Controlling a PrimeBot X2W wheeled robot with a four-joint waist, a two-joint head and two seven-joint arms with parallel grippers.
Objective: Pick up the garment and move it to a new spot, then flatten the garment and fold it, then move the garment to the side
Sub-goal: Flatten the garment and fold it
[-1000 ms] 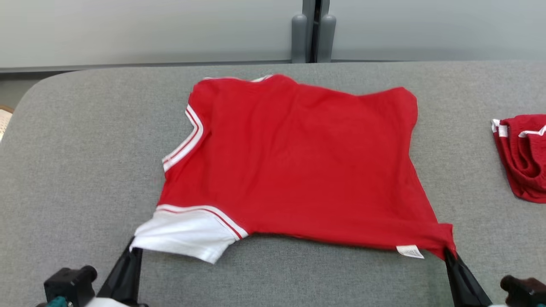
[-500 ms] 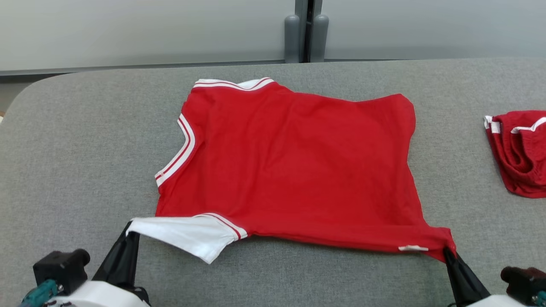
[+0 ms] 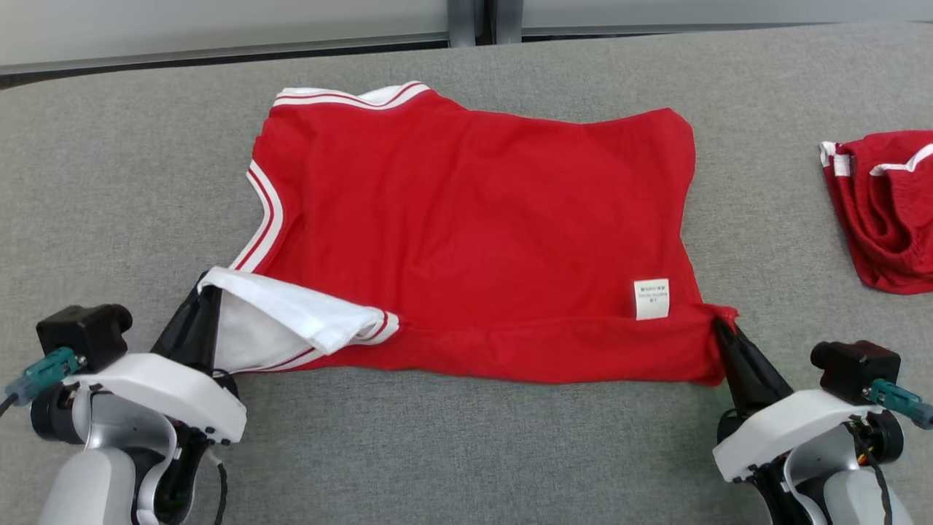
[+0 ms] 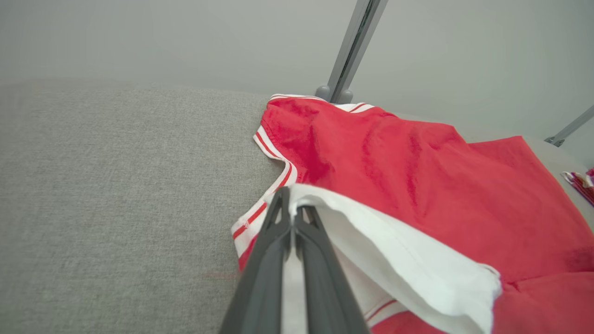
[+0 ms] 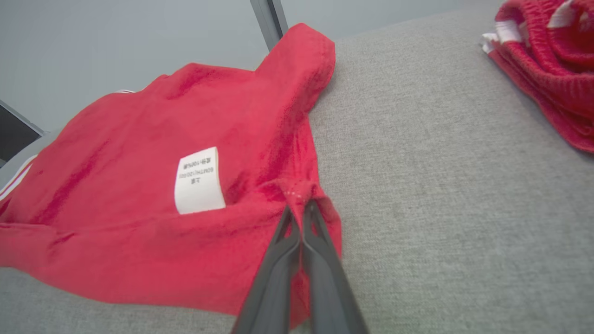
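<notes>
**Lower edge pinched at both corners**

The left gripper (image 3: 205, 292) and the right gripper (image 3: 720, 327) are each clamping shut on a lower corner of the garment (image 3: 474, 219). It is lying mid-frame, long axis running left-right, spreading up-frame from both. The grey table (image 3: 109, 182) is carrying it, a pale wall (image 3: 219, 22) behind.

The work surface (image 3: 116, 168) is covered in grey woven fabric. A red garment (image 3: 474, 219) with white trim lies spread across its middle, the near edge turned back. A bunched red cloth (image 3: 885, 211) lies well apart, at the right.
</notes>
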